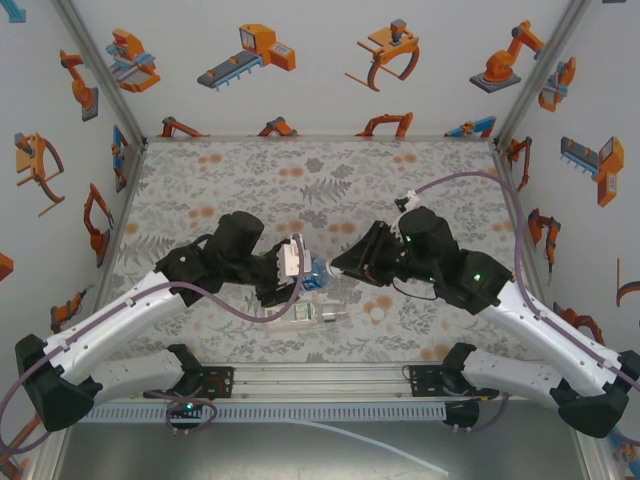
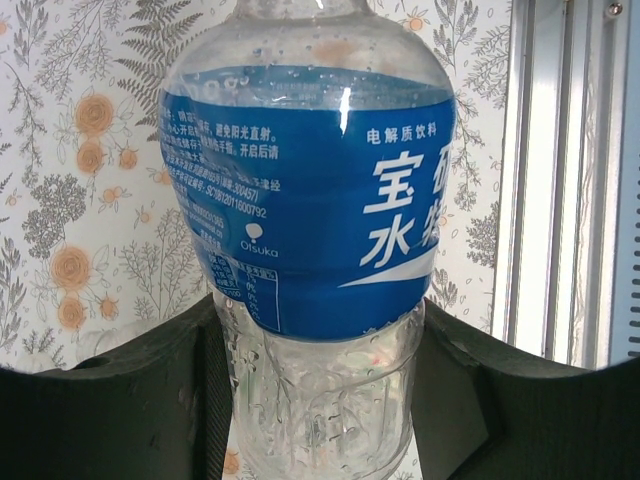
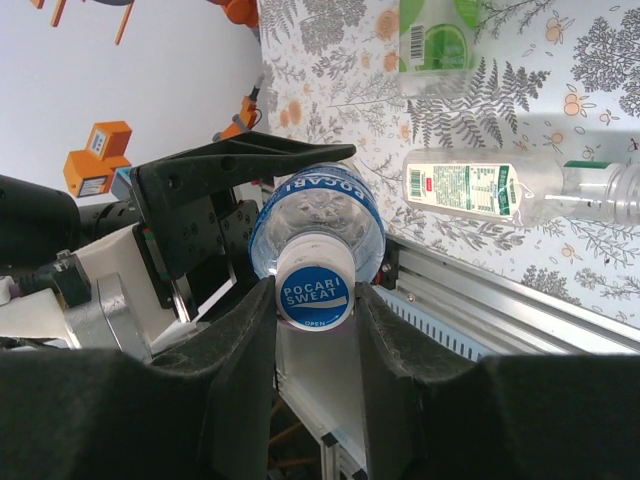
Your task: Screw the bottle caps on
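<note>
**Fig. 1. Blue-labelled bottle held between 2 tools, cap gripped at the neck**

The left tool (image 2: 320,340) is closed on the lower body of the blue-labelled bottle (image 2: 310,220), with 1 dark finger pressed against each side of the clear, ribbed plastic below the label. Droplets cling to the inside of the bottle wall. The top view shows the bottle lying roughly level between the 2 arms, over the near middle of the table (image 1: 250,170), with its neck pointing toward the right arm.

The right tool (image 3: 314,300) is closed on the cap (image 3: 314,290), which is white with a round blue panel on its face and sits on the bottle's neck. The 2 fingers touch opposite sides of the cap rim. How far the cap is threaded on cannot be told.

2 more bottles lie on the patterned table behind the held one. The white-labelled bottle (image 3: 470,188) lies on its side next to the aluminium rail at the table's near edge. The green-labelled bottle (image 3: 438,35) lies just beyond it, apart from it. A loose white cap (image 1: 378,312) rests on the table under the right arm, near the white-labelled bottle but not touching it
</note>
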Robot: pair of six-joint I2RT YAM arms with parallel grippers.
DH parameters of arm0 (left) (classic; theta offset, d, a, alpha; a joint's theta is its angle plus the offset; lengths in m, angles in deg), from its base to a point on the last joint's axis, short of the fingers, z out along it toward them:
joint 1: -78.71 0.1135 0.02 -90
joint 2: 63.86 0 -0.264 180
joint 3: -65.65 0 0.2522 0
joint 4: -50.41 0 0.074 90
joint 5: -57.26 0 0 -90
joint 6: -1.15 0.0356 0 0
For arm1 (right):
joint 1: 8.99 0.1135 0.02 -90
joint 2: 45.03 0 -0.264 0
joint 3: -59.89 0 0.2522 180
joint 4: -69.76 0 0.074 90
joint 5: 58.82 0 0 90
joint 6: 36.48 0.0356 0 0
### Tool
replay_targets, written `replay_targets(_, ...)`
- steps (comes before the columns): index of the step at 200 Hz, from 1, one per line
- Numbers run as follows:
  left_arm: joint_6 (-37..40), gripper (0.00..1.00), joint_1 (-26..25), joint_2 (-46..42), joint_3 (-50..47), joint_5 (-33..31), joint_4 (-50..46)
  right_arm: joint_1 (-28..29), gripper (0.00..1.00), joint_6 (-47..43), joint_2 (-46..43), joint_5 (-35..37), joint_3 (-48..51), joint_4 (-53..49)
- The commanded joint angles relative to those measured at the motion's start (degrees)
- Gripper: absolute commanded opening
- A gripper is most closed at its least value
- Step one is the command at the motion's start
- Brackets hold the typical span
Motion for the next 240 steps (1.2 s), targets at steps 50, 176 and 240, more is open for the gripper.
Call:
replay_targets(50, 1.8, 0.00, -0.9, -1.9, 0.1, 6.9, 3.0, -0.3, 0.61, -35.2, -0.1, 1.2, -9.3, 0.9)
replay_targets(176, 1.1, 0.00, -0.9, -4.6, -0.5, 9.6, 1.6, -0.3, 0.57, -97.5, -0.5, -35.0, -10.7, -1.1)
replay_targets(240, 1.3, 0.00, -0.9, -4.8, -0.4, 9.5, 1.2, -0.2, 0.46, -97.1, -0.4, -32.5, -8.0, 1.4)
